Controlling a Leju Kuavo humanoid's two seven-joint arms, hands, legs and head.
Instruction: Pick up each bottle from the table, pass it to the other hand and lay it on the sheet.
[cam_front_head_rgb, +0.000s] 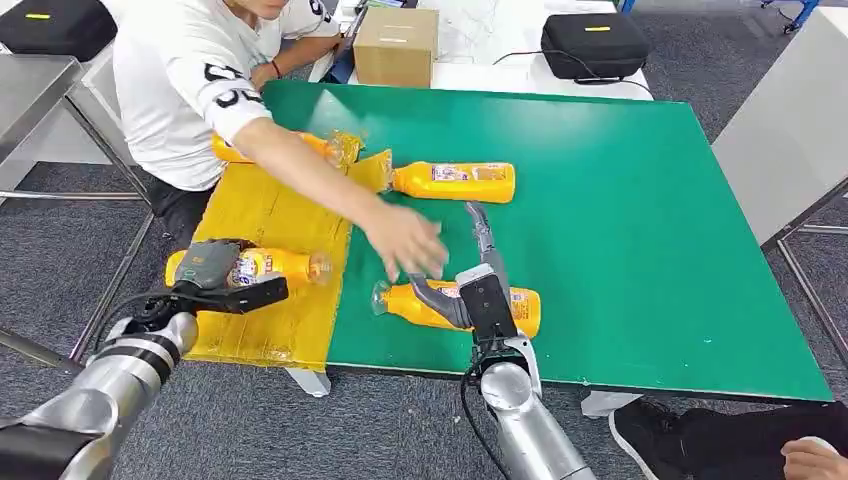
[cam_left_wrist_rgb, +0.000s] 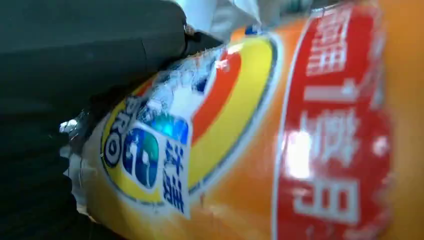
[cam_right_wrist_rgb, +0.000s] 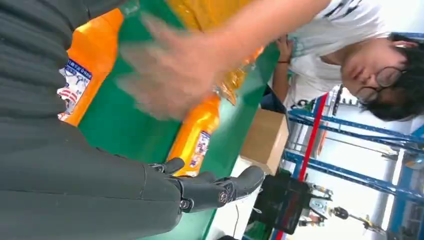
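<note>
So, quick rundown of where this is at:

Held bottle: the left robot hand is wrapped around an orange bottle lying on its side on the yellow sheet, cap pointing toward the green. The left wrist view is jammed right up against its glossy label, so I'd call it gripped, not let go yet.

Near bottle: another orange bottle lies flat on the green worktop near the front edge. The right robot hand is open over it, one finger sticking out straight past it. It's not clamped on, but can't tell if it's draped on the bottle or clear of it.

Far bottle: a third one lies on the green just beside the sheet's far corner, untouched.

Sheet bottle: a fourth sits at the sheet's far edge, half behind the person's arm.

Progress: my guess is roughly halfway. Two on the sheet, two left on the green.

Materials: bottles are smooth plastic, rounded, with shiny printed labels. The sheet looks crinkly, like thin film. The worktop is flat matte green.

Person: a hand in a white sleeve reaches across, blurred, right above the near bottle.

Background: cardboard box and a black case beyond the far edge.
</note>
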